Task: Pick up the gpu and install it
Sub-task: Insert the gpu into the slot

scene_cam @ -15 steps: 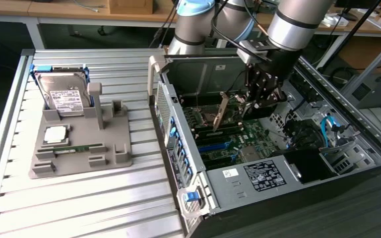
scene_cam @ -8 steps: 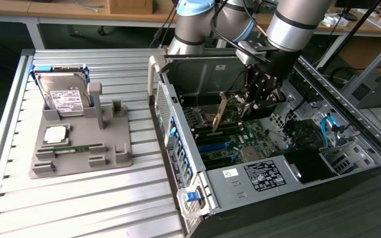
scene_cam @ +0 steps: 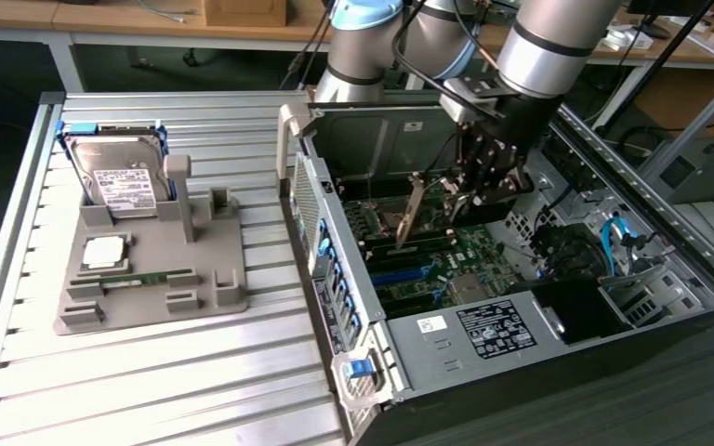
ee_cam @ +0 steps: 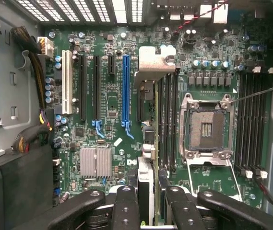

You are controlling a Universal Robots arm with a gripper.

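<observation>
Exterior view: gpu [scene_cam: 415, 212] inside case [scene_cam: 605, 177]

No legible text on any label.

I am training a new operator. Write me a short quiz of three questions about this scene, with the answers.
1. True or false: the gripper holds the gpu inside the open computer case.
2. What stands upright in the grey holder at the exterior view's left? A) a hard drive B) a fan C) a power supply
3. Fill in: the processor socket on the motherboard is ___.

Key: 1 true. 2 A, the hard drive. 3 empty.
</observation>
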